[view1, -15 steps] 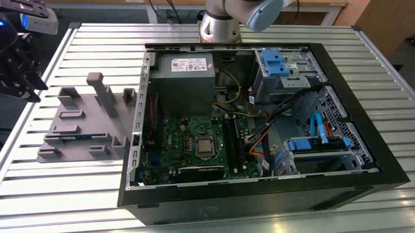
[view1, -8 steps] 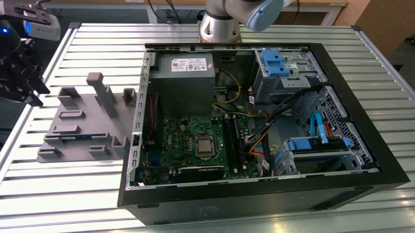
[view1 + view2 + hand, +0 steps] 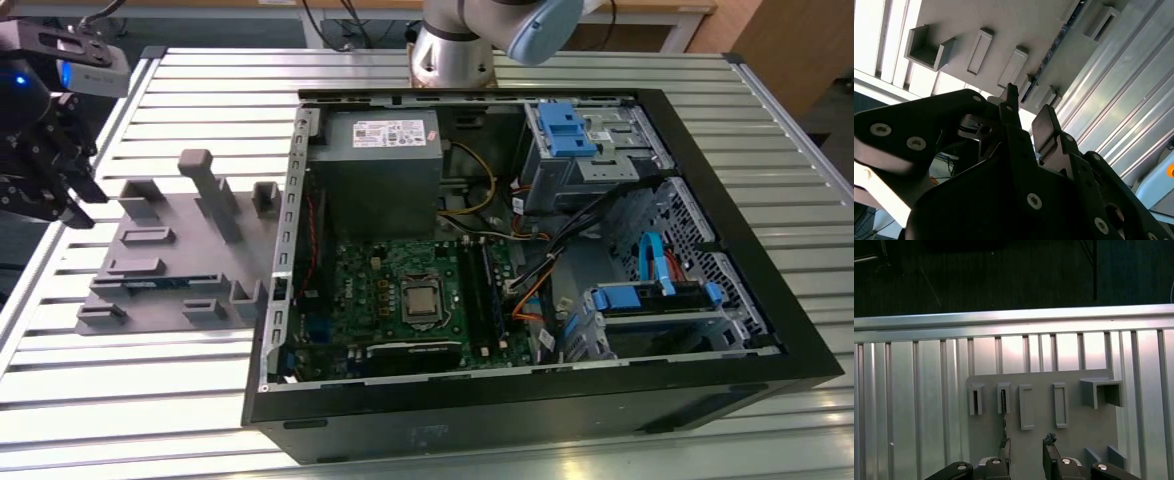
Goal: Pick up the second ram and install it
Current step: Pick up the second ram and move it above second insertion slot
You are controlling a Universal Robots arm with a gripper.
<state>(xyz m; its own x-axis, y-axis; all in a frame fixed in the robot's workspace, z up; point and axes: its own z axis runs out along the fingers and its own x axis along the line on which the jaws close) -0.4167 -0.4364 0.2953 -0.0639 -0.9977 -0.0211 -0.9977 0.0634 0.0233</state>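
— Where is the second ram (image 3: 160,282)?

— It stands on edge in the gray fixture (image 3: 174,225), along the side nearest the exterior camera. In both wrist views it shows as a thin dark strip caught in narrow holders (image 3: 1003,412) (image 3: 1051,55).

— And the hand (image 3: 67,205)?

— It hangs at the exterior view's left, by the outer edge of the fixture and apart from the stick. It is released. In the first wrist view the two fingers (image 3: 1050,452) stand apart with bare fixture showing in the gap, and they grasp nothing.

— Does it touch anything?

— Not that I can see. The fingertips point toward the row of holders.

— What about the computer?

— The open case (image 3: 534,400) lies on the slatted metal surface (image 3: 160,400), just beside the fixture on the exterior view's right. The green motherboard (image 3: 387,270) sits inside it.
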